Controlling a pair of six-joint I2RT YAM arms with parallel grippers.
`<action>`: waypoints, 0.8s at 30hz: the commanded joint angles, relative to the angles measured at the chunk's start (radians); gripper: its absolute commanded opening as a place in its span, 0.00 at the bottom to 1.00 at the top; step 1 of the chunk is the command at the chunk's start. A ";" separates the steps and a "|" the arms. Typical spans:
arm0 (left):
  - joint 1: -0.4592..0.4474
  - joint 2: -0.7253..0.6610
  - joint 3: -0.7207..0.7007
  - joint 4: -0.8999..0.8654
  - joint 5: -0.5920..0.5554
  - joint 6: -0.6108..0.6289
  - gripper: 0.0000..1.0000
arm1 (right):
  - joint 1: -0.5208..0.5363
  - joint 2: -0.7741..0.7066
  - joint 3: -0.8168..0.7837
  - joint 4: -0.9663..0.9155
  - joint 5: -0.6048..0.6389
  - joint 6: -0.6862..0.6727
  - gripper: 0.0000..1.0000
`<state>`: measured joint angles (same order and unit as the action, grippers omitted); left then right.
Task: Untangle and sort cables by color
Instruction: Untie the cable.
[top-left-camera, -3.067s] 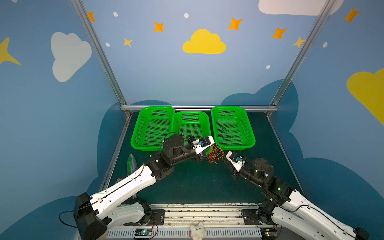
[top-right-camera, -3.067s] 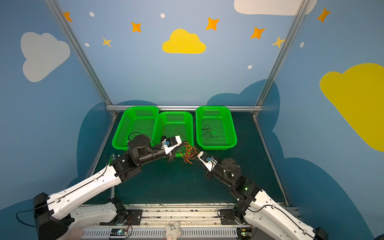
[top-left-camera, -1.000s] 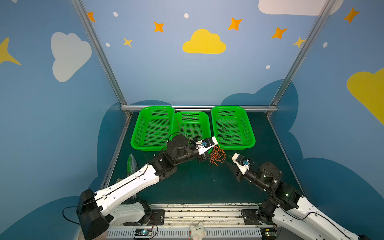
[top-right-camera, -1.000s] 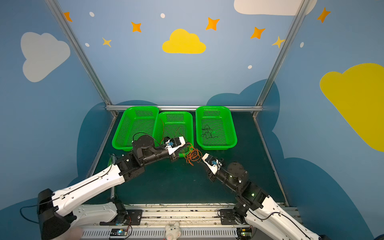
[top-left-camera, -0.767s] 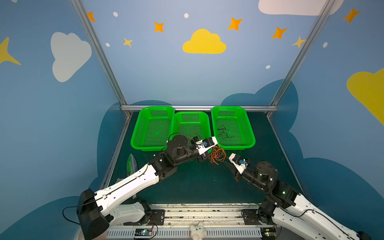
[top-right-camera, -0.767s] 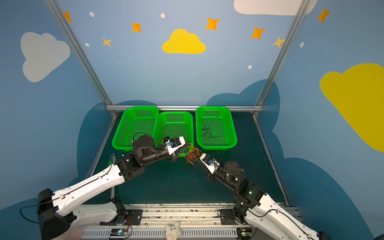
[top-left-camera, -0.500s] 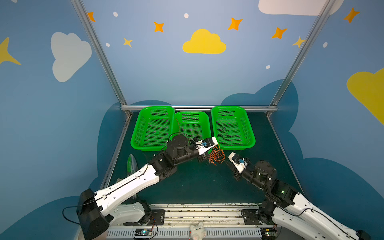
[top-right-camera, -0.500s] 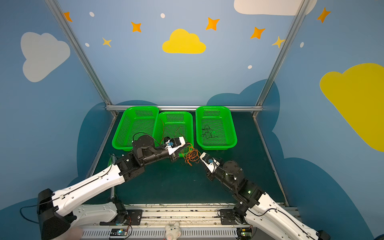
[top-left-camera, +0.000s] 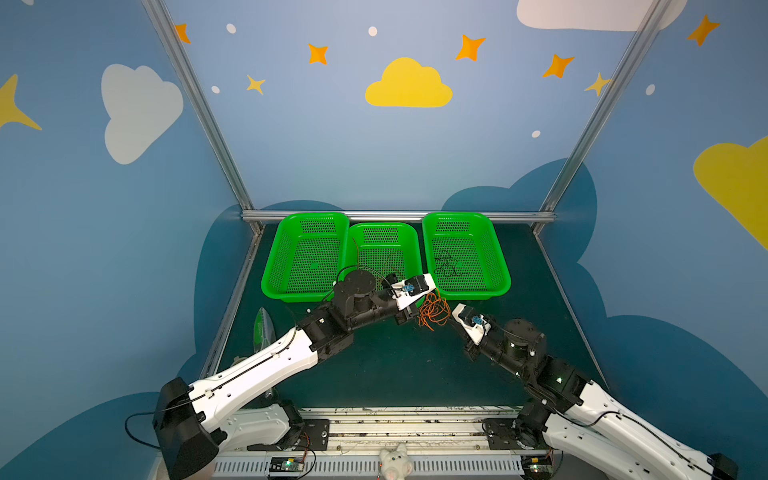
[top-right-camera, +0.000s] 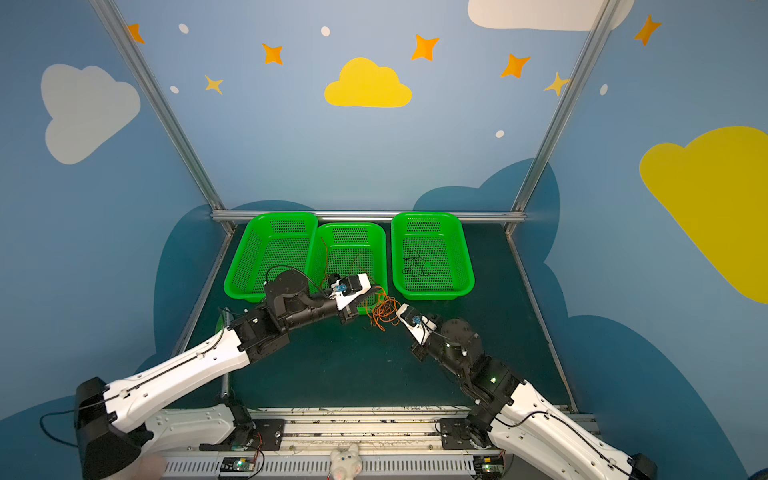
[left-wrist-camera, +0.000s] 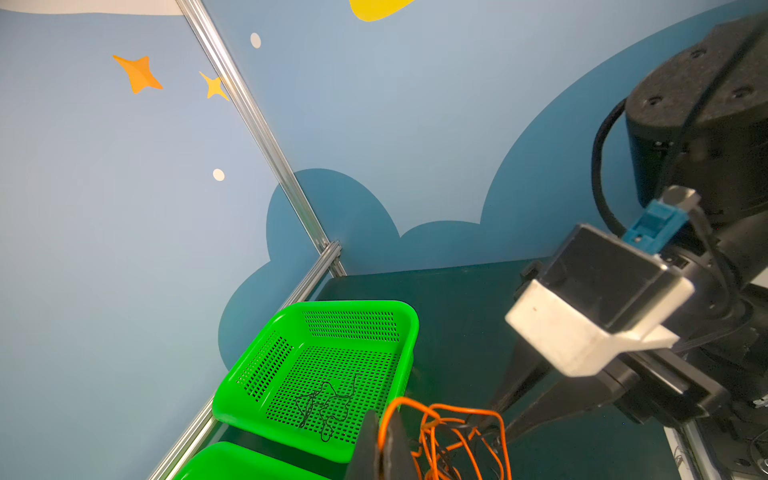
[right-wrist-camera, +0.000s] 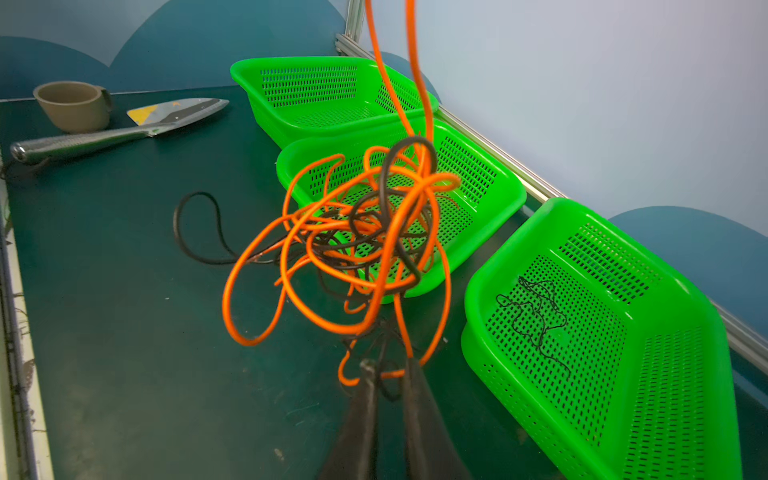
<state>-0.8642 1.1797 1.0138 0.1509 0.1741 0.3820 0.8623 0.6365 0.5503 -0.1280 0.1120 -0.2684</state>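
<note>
Dark tabletop (right-wrist-camera: 124, 332), mug (right-wrist-camera: 72, 106) beside knife (right-wrist-camera: 124, 129) — cable tangle (right-wrist-camera: 353, 232) masking middle basket (right-wrist-camera: 498, 195)

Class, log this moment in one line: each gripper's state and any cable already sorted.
left gripper: shut on tangle; right gripper: slightly open around tangle, lower strands; black cable: in basket nearest right arm

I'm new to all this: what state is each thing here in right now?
Tangle, orange and black knotted together, hanging.
Left end effector, shut on the tangle's top strands.
Right end effector, jaws narrow around low strands; grip unclear.
Left basket, looks empty.
Middle basket, holds a thin red wire.
Right basket, holds a black cable.
Mug, upright.
Knife, lying flat.
</note>
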 joint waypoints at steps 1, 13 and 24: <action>-0.001 -0.012 0.028 0.034 0.024 -0.018 0.03 | 0.006 0.008 0.009 0.034 0.023 0.003 0.08; 0.068 -0.034 0.018 0.024 -0.039 -0.053 0.03 | -0.010 -0.035 -0.055 0.108 0.165 0.178 0.00; 0.220 -0.139 -0.020 0.036 -0.123 -0.085 0.03 | -0.175 -0.112 -0.161 -0.064 0.210 0.579 0.00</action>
<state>-0.6682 1.0779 1.0019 0.1555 0.1051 0.3061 0.7330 0.5407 0.4187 -0.1059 0.3000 0.1520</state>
